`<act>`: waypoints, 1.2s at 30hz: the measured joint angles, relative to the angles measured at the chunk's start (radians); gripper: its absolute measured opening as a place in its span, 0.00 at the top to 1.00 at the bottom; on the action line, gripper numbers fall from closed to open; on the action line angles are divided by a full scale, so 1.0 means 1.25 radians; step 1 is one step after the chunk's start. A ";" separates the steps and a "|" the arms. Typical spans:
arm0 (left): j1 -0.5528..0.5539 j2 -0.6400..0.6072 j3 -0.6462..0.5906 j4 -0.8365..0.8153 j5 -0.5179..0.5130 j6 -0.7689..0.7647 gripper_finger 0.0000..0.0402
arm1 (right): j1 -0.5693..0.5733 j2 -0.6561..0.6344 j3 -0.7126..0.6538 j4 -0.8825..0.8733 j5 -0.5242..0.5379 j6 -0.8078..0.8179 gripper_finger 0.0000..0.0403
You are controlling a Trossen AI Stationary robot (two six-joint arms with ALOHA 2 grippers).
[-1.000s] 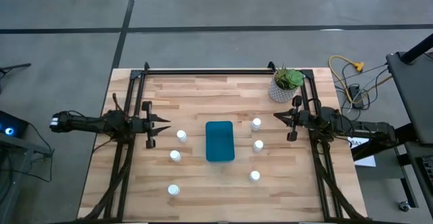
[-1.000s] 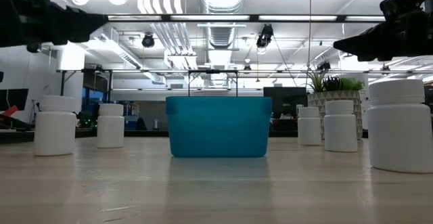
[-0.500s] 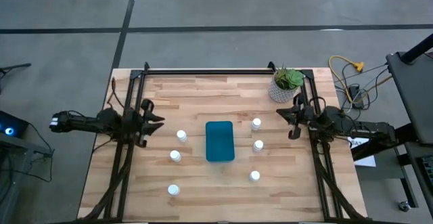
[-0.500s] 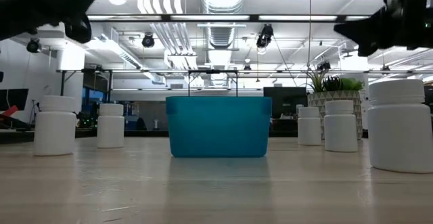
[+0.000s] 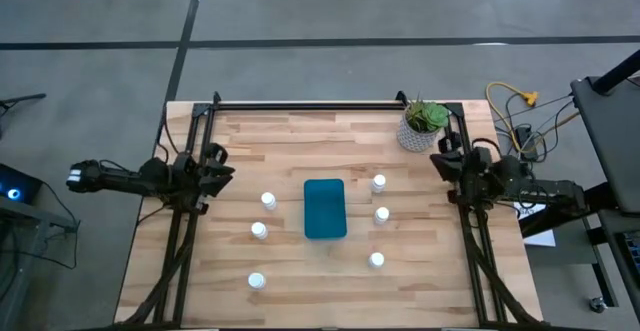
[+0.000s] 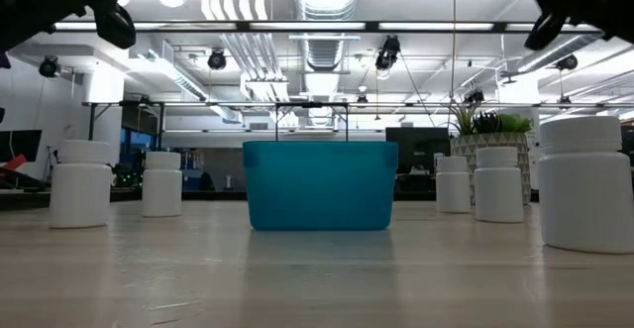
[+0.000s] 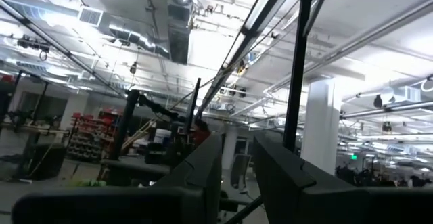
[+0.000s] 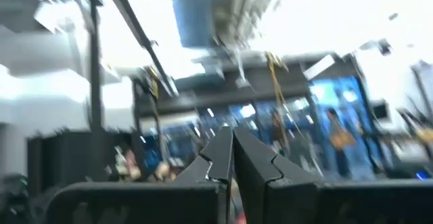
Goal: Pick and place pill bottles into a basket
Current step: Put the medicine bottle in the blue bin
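Six white pill bottles stand upright on the wooden table: three (image 5: 268,200) (image 5: 259,231) (image 5: 256,281) left of the teal basket (image 5: 324,208) and three (image 5: 378,183) (image 5: 381,214) (image 5: 376,260) right of it. The basket (image 6: 320,185) rests on its base mid-table, and the high view shows nothing in it. My left gripper (image 5: 222,166) is near the left edge, slightly open and tipped upward, holding nothing. My right gripper (image 5: 440,157) is near the right edge, shut, tipped upward and holding nothing. Both wrist views look at the ceiling past the fingers (image 7: 237,146) (image 8: 232,139).
A white pot with a green plant (image 5: 422,126) stands at the far right corner, just beyond my right gripper. Black frame rails (image 5: 305,104) run along the far edge and both sides. Bare wood lies in front of the basket toward the near edge.
Both grippers have risen and tipped their fingers upward, rolling as they went. The left one has drawn back toward the table's left edge, the right one toward the right edge. The left one has stayed slightly open, the right one shut. Bottles and basket have not moved.
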 joint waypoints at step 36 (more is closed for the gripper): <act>-0.280 0.474 0.387 0.113 0.470 0.216 0.83 | 0.285 0.616 0.457 -0.048 -0.499 -0.278 0.98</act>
